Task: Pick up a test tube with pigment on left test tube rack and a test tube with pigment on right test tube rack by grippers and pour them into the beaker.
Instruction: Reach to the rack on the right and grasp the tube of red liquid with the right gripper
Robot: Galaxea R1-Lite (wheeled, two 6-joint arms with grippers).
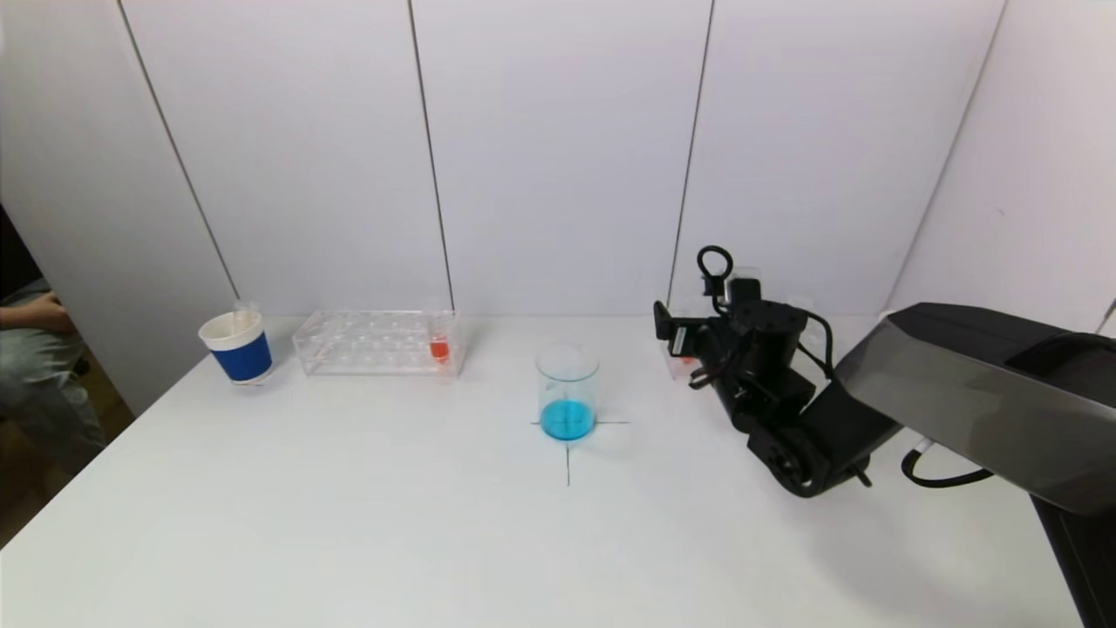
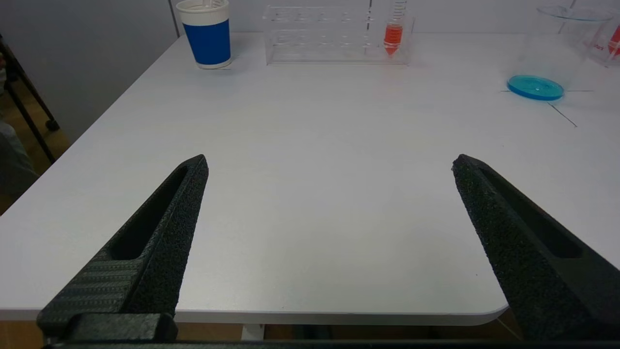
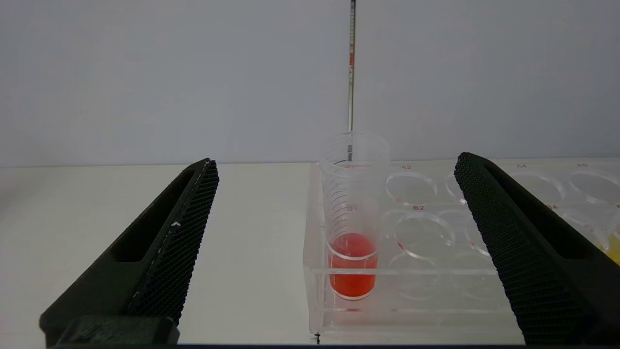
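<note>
Blue liquid sits low in the beaker [image 1: 568,391] mid-table; the left rack [image 1: 377,342] with its red tube [image 1: 439,344] stands along the far edge. Left wrist view: the left gripper [image 2: 329,162] gapes wide over the near edge. Right wrist view: the right gripper [image 3: 336,165], wide open, faces the right rack [image 3: 436,252] and its red tube [image 3: 353,228].

A white table [image 1: 349,523] fills the frame's lower half. Pale wall panels [image 1: 558,148] with thin vertical seams rise behind it.

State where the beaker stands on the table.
In the head view the beaker, holding blue liquid, stands centre-table on a marked cross, between the left test tube rack and the right arm.
</note>
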